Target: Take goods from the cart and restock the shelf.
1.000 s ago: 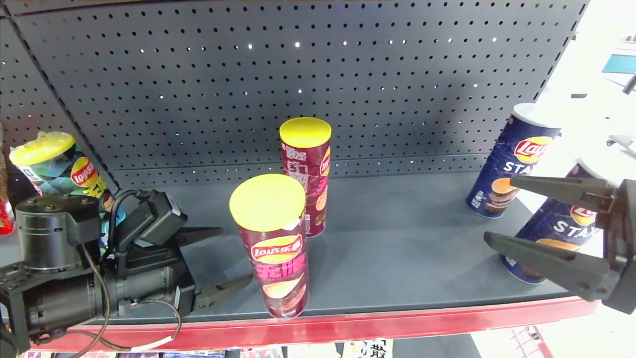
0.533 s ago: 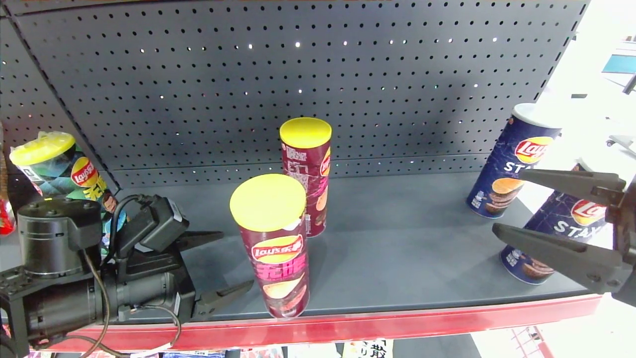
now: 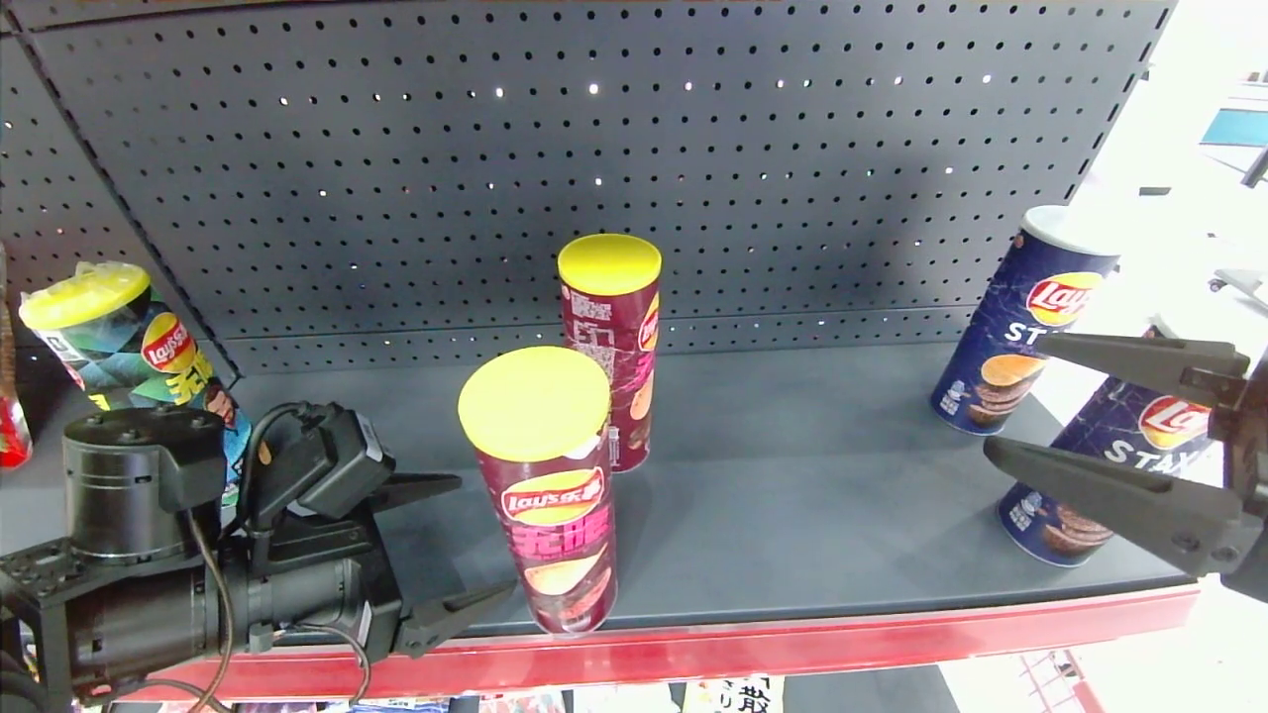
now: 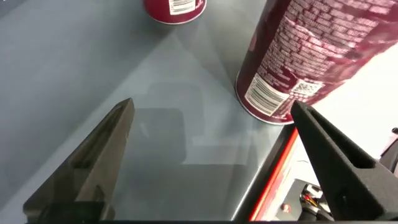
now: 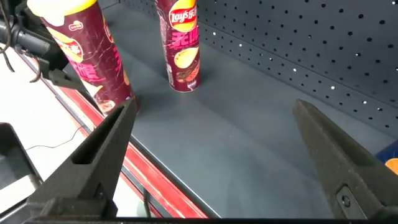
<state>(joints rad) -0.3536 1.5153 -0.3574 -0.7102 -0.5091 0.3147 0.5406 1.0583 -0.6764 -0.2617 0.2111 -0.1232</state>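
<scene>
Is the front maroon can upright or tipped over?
Upright: the front maroon can stands on its base on the shelf, yellow lid on top.

The near maroon can (image 3: 550,515) and the far maroon can (image 3: 614,347) are topped in yellow. The far blue can (image 3: 1020,327) and the near blue can (image 3: 1119,446), at the right, are capped in white. A teal-and-black patterned can (image 3: 119,347) with a yellow lid is seen far left. The grey shelf (image 3: 792,495) is edged in red and backed by a hole-dotted grey panel (image 3: 594,178).

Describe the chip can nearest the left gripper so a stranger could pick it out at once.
Find the dark grey metal shelf with the red front lip. Near its middle stand two tall maroon chip cans with yellow lids; take the front maroon can, at the lip beside the open left gripper. Its twin stands farther back, near the perforated panel.
</scene>
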